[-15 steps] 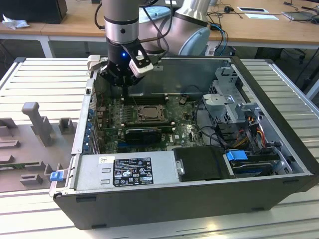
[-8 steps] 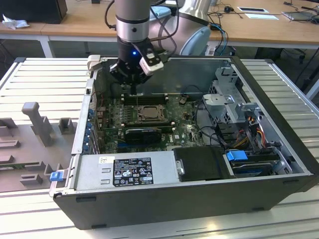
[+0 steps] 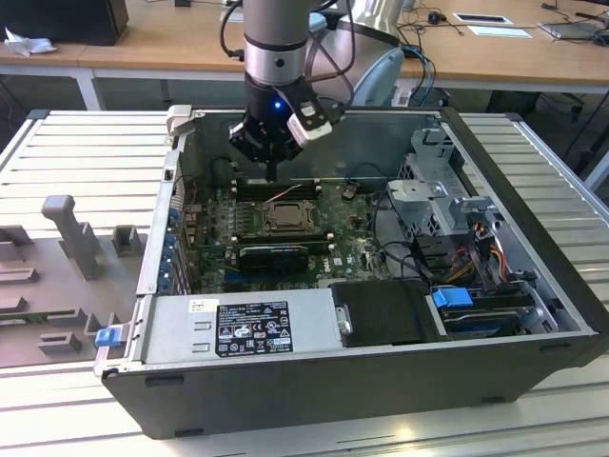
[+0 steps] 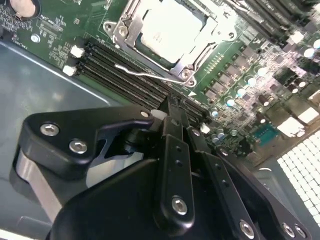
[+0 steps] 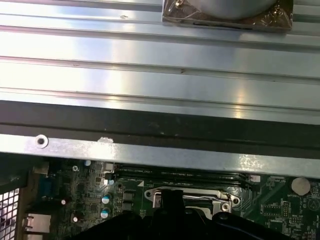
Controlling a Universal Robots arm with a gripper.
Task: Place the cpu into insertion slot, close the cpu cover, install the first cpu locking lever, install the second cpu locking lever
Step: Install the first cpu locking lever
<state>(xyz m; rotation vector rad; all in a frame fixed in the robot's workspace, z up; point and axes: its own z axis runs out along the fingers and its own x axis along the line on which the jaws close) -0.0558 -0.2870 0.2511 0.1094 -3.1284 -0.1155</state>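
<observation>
Ribbed metal tabletop (image 3: 86,152) carries an open computer case (image 3: 381,381). At centre frame, the cpu (image 4: 167,30) sits in the insertion slot (image 3: 285,217) beneath the closed cpu cover (image 4: 200,55). Gripper (image 3: 273,173), fingers pressed together and holding nothing, hovers just above.

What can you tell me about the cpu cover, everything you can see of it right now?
The cpu cover is a thin silver-grey metal frame with a large central window, lying closed and flat over the socket. The cpu's pale metal top shows through that window. Screws sit at its corners, and a thin wire lever runs along one edge. In the second wrist view the gripper hangs above it, apart from it.
</observation>
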